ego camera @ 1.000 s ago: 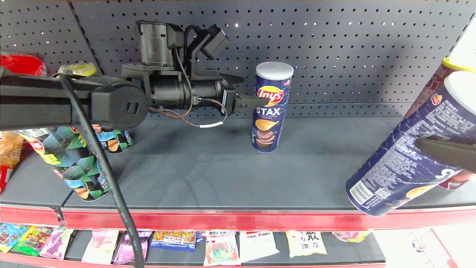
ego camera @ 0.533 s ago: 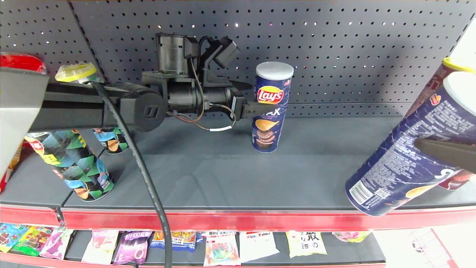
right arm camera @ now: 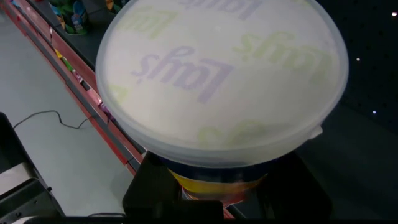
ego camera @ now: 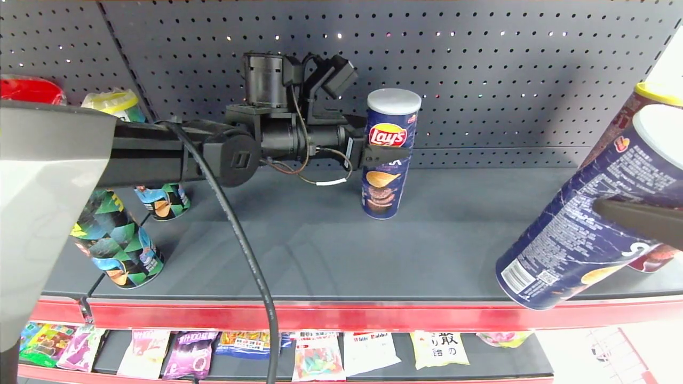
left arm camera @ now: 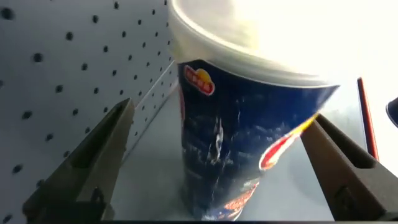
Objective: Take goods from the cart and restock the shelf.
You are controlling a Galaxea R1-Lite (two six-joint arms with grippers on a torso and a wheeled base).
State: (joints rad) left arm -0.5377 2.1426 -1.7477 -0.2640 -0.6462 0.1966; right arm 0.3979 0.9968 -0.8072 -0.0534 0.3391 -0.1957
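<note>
**Blue can (ego camera: 385, 184) on the shelf (ego camera: 299, 250), jaws astride**

Found the blue can upright near the back of the shelf, close to the pegboard (ego camera: 507, 80), white lid up. Saw the left gripper (left arm camera: 217, 168) level with its upper half, jaws apart — one finger on each side, a gap visible at both in the left wrist view.

Judged it light and stiff but thin-walled: smooth, slick wrap, easily dented or tipped, brittle contents. Best taken around the middle of the body, below the lid, with a modest squeeze.

Noted a red-and-yellow logo, white lettering beneath and a crisp picture on the front; left the print unread.

Found a second blue can (ego camera: 565, 234) tilted above the shelf's red front lip at the right, clamped in the right gripper (ego camera: 619, 209) — back panel dense with small text, barcode near the base. Noted a yellow-lidded can (ego camera: 651, 90) behind it, patterned cans (ego camera: 114, 242) at the left, snack packets (ego camera: 368, 352) on the shelf below.
</note>
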